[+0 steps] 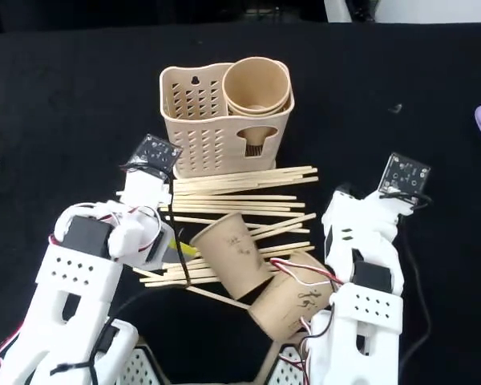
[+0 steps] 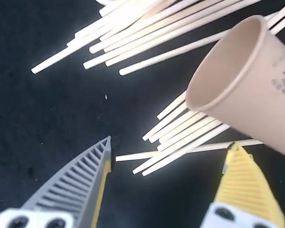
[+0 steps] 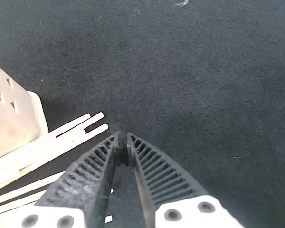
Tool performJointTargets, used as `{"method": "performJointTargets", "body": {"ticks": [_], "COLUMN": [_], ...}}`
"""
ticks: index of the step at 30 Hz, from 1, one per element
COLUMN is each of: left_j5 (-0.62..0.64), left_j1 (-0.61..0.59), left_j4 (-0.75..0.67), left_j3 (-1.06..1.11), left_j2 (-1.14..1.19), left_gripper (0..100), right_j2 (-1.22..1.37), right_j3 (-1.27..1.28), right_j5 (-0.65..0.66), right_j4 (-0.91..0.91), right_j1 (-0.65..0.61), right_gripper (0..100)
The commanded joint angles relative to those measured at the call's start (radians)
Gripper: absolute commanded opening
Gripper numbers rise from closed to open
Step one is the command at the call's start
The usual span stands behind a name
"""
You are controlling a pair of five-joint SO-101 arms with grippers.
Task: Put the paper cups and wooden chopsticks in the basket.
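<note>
Left gripper (image 2: 171,142), jaws apart over the wooden chopsticks (image 2: 185,135) beside a tipped paper cup (image 2: 247,80), should straddle few sticks squarely before closing; right gripper (image 3: 122,138) sits pinched together.

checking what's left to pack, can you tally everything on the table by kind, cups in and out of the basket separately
basket: 1
paper cups nested in it: 2, by the rims
loose paper cups: 2
wooden chopsticks: overlapping pile, cannot count
total without chopsticks: 5
</note>
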Motion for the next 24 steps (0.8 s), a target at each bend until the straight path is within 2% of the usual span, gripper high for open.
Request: {"method": "performJointTargets", "body": {"ticks": [1,3,6,10,14,17,21,24], "left_j5": [0.044,0.044,0.044,0.037,0.041,0.044,0.046,0.046], "left_j1": [0.024,0.048,0.067,0.013,-0.059,-0.074,-0.074,-0.076], "left_j4": [-0.032,-0.064,-0.129,-0.135,-0.144,-0.144,-0.137,-0.143], "left_j3": [0.004,0.031,0.101,0.15,0.148,0.154,0.166,0.199], "left_j2": [-0.015,-0.015,-0.015,-0.015,-0.015,-0.015,-0.014,-0.015], "left_gripper": [37,37,37,37,37,37,37,37], "right_j2": [-0.018,-0.018,-0.018,-0.01,-0.008,-0.008,-0.008,-0.008], "right_j3": [-0.022,-0.081,-0.254,-0.533,-0.739,-0.777,-0.699,-0.641], "right_j5": [0.018,0.02,0.069,0.308,0.516,0.634,0.873,0.984], "right_j4": [-0.017,0.043,0.232,0.503,0.767,0.927,1.08,1.14], "right_j1": [0.015,0.017,0.015,0.011,0.009,-0.032,-0.172,-0.269], "right_gripper": [1.2,1.2,1.2,2.8,17.6,24.7,20.1,19.2]}}
